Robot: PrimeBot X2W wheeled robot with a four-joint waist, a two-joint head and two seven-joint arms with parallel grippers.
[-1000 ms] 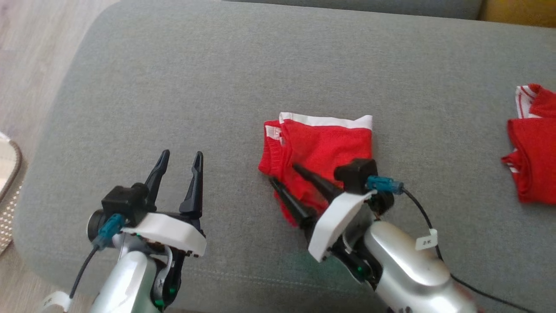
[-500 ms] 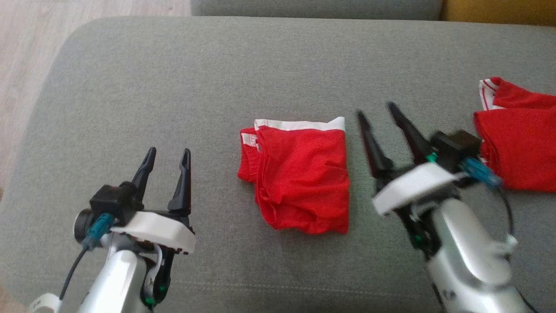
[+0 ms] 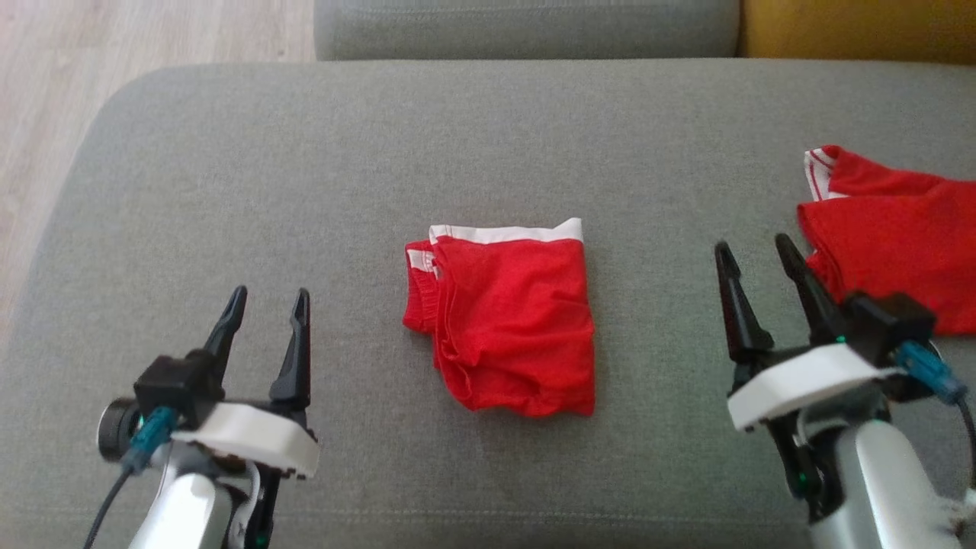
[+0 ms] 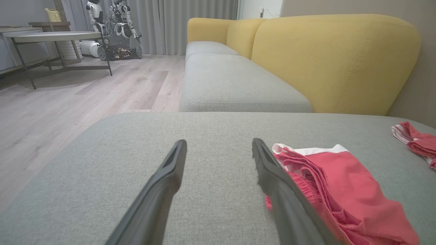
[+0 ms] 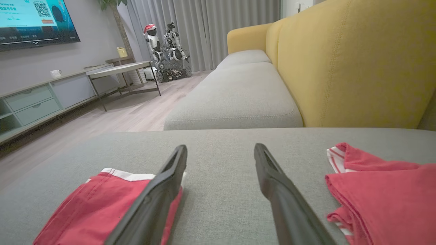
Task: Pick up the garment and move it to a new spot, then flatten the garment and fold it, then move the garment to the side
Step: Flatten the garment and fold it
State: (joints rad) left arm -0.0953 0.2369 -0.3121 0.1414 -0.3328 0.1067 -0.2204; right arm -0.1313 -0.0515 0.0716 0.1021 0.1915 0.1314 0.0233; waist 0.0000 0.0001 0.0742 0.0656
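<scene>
While the red fabric garment with a white waistband (image 3: 507,320) lies folded into a compact square at the middle of the broad grey upholstered cushion (image 3: 305,168), the robot's left gripper (image 3: 271,291) hovers well to its left and the right gripper (image 3: 751,242) well to its right. Each has its two dark fingers spread wide with nothing between them, and neither touches the cloth. Judging by the neat bundle, pick-up, flattening and folding look complete, leaving only the shift to the side. That move would call for one gripper to come in low at an edge of the bundle, pinch through all the layers together and carry or slide it without letting the fold spring open. Counted on the cushion: two red garments, the folded one and a second, looser red-and-white piece (image 3: 892,229) at the right edge, near the right gripper; two grippers, both empty.
</scene>
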